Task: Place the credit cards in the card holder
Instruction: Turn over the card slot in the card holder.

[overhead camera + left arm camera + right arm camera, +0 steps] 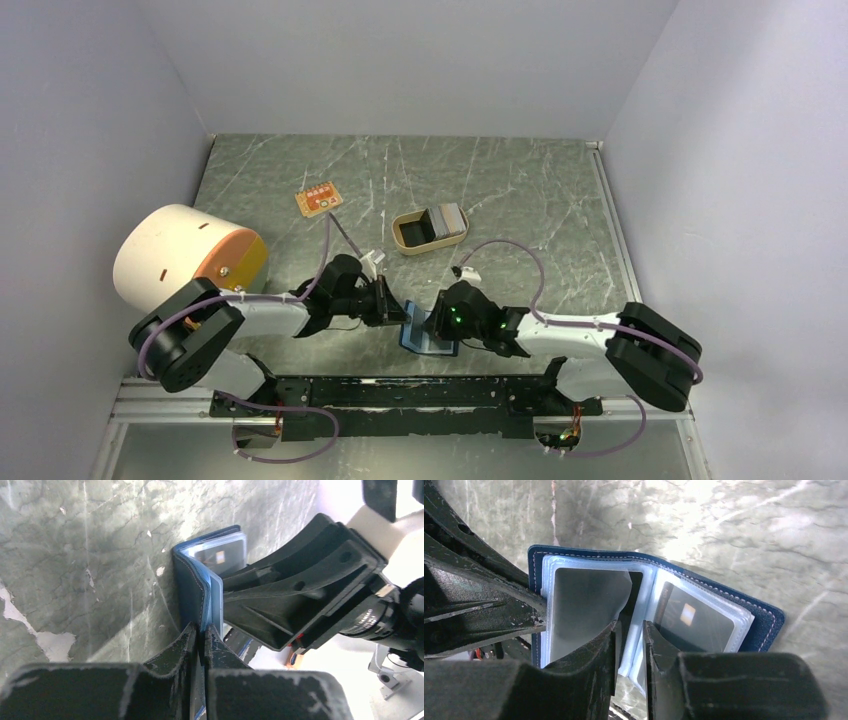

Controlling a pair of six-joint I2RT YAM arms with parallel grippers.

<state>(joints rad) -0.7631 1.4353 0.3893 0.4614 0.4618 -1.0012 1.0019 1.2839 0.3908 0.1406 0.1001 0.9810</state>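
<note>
The card holder stands open at the near middle of the table, navy outside with clear sleeves inside. My left gripper is shut on its cover edge. One sleeve holds a dark card with a gold chip, another a grey card. My right gripper is at the sleeves, jaws slightly apart. A thin dark card edge runs into the fold between them. More credit cards lie stacked in the tan tray.
An orange board lies at the back left of the tray. A large white and orange cylinder stands at the left edge next to my left arm. Grey walls close in the marbled table on three sides.
</note>
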